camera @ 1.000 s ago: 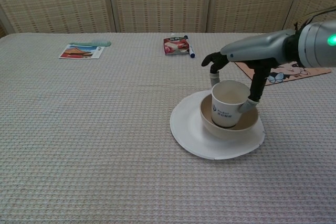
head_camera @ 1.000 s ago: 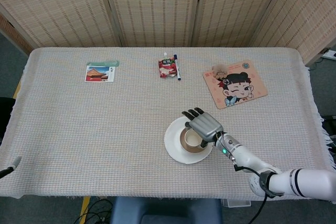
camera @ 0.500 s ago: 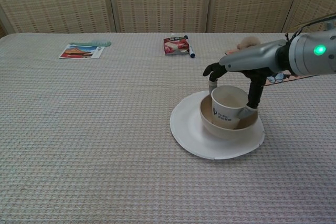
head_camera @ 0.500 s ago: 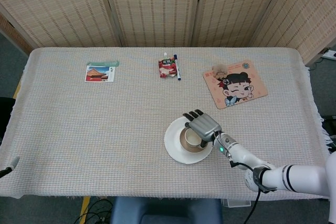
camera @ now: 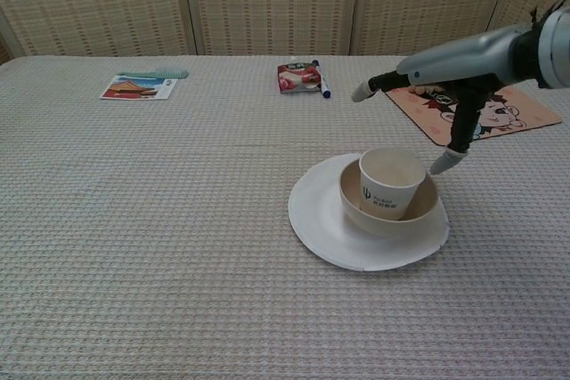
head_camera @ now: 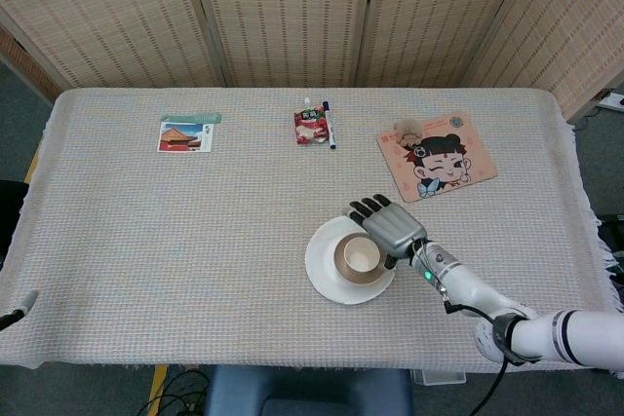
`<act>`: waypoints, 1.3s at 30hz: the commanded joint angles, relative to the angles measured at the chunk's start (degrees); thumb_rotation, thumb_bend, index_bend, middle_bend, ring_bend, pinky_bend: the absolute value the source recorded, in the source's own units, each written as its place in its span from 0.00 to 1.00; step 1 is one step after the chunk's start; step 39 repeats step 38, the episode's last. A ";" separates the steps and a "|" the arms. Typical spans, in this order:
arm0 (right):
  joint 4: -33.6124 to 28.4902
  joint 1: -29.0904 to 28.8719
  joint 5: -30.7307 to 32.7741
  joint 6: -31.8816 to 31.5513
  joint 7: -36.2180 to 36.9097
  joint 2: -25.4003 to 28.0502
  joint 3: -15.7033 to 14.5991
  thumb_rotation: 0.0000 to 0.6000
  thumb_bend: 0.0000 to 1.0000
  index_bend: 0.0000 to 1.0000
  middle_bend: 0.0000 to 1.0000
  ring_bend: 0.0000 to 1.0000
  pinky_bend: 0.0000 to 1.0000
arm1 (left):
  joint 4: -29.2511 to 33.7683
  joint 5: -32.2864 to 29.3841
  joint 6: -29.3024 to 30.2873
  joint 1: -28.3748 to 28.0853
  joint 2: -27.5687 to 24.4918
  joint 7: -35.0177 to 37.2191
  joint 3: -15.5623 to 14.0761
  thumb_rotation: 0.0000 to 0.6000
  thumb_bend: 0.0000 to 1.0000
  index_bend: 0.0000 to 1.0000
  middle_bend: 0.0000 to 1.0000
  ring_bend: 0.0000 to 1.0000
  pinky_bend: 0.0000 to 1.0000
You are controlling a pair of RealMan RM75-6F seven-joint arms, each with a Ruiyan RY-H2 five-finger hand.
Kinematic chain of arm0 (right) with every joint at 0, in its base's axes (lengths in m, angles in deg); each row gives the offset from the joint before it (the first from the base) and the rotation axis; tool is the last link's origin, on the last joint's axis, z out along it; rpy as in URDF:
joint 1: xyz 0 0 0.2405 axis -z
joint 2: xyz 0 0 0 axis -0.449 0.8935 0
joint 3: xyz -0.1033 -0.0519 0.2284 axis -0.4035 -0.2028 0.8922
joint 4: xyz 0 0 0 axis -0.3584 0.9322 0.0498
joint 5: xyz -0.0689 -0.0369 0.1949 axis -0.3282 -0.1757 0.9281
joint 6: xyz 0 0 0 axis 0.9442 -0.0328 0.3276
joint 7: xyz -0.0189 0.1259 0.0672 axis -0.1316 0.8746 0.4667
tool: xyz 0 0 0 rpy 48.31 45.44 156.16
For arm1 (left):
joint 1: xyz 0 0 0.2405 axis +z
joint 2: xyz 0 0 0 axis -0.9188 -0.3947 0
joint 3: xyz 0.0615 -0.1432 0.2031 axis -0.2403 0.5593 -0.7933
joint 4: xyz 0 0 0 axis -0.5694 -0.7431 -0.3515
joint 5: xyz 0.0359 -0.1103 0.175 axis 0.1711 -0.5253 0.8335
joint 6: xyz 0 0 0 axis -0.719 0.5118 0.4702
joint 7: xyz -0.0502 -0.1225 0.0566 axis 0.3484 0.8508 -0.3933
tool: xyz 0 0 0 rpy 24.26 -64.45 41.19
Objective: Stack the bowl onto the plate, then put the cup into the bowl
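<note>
The right hand (camera: 419,86) has let go and lifted, fingers spread, off the cup (camera: 389,182) in the bowl (camera: 392,215).

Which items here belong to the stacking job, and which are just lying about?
Job items: plate, bowl on it, cup standing in the bowl, right hand open above them.

Lying about: postcard, comb, snack packet, pen, cartoon mat.

In the chest view the right arm (camera: 499,46) is cut by the right edge, and the cup (camera: 390,183) hides the inside bottom of the bowl (camera: 392,217).
</note>
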 commanded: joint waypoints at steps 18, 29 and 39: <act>10.81 42.58 -29.47 -43.82 24.28 2.83 -6.33 1.00 0.09 0.00 0.00 0.00 0.00 | 4.41 -0.10 -8.15 -3.73 0.63 -12.31 -2.15 1.00 0.22 0.00 0.11 0.00 0.19; 15.16 49.40 -32.29 -48.90 25.31 0.46 -4.13 1.00 0.09 0.00 0.00 0.00 0.00 | 4.18 0.24 -8.96 -4.42 1.22 -12.43 -2.58 1.00 0.22 0.00 0.11 0.00 0.19; 14.33 51.08 -34.28 -48.28 25.96 0.99 -2.37 1.00 0.09 0.00 0.00 0.00 0.00 | 3.89 0.95 -10.11 -4.78 1.65 -12.43 -3.71 1.00 0.22 0.00 0.11 0.00 0.19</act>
